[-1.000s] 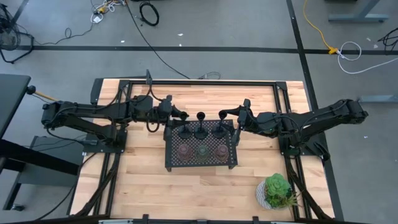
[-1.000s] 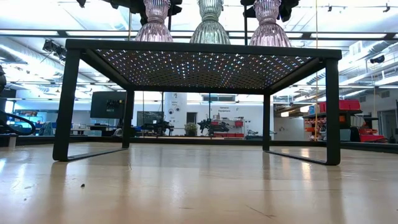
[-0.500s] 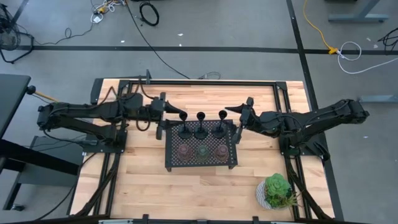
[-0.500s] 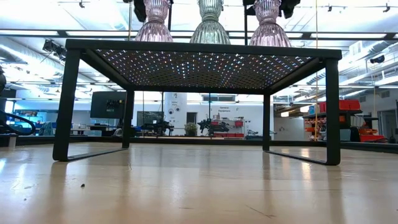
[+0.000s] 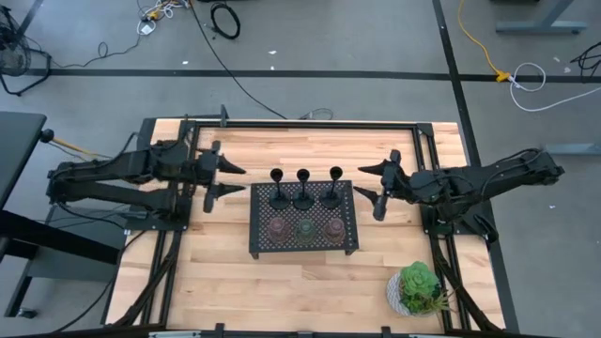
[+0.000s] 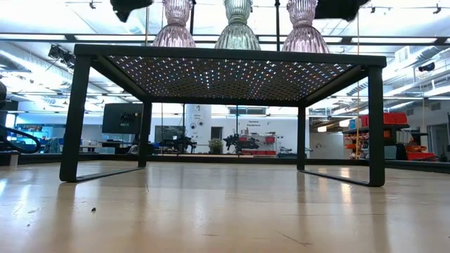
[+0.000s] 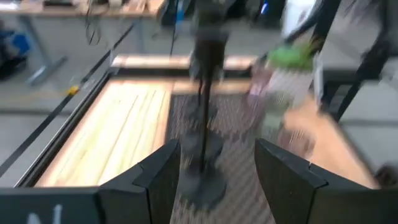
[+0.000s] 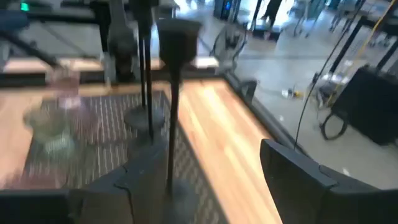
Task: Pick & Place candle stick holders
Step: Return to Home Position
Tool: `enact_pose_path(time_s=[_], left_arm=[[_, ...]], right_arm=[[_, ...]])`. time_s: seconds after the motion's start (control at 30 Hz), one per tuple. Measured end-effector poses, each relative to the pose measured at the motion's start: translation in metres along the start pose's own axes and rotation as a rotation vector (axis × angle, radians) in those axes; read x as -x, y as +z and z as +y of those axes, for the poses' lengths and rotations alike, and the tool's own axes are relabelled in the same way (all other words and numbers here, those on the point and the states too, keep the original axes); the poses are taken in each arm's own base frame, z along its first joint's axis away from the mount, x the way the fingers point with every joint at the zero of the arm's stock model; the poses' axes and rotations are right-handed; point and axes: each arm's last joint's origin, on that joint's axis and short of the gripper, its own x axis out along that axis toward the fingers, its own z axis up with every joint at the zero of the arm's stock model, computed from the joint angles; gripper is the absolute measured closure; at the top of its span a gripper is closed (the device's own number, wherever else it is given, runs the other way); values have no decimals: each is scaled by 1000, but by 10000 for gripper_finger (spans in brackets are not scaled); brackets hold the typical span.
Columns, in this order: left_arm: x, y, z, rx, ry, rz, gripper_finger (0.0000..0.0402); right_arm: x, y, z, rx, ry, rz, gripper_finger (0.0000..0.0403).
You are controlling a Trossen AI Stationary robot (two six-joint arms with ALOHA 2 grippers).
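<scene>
— Wooden surface (image 5: 216,272) seen from above: where are the candle stick holders?
— All six stand on the black perforated shelf (image 5: 255,246) at mid-surface. Three black candle stick holders (image 5: 303,194) fill its back row and three glass candle stick holders (image 5: 306,229) its front row, with the green one in the middle.
— And the grippers?
— The left gripper (image 5: 233,179) hangs left of the shelf and the right gripper (image 5: 361,182) right of it. Both are clear of it, fingers spread, holding nothing. A potted plant (image 5: 419,287) sits near the front right corner.

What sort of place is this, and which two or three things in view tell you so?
Probably a robotics lab: a left arm and a right arm mounted at a wooden table, loose cables on the grey floor, and a monitor in the open room behind.
</scene>
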Motion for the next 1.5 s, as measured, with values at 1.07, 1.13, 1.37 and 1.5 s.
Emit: enact_pose_path(time_s=[1.07, 1.13, 1.37, 1.5], left_arm=[[18, -145, 6, 280, 236, -68, 193], [18, -146, 6, 280, 237, -63, 193], [13, -166, 6, 282, 232, -93, 193], [9, -181, 6, 286, 222, -145, 193]], right_arm=[[25, -138, -22, -219, 10, 122, 148], [23, -146, -20, -210, 44, 149, 148], [13, -193, -16, -278, 83, 47, 148], [13, -192, -15, -332, 148, -32, 148]])
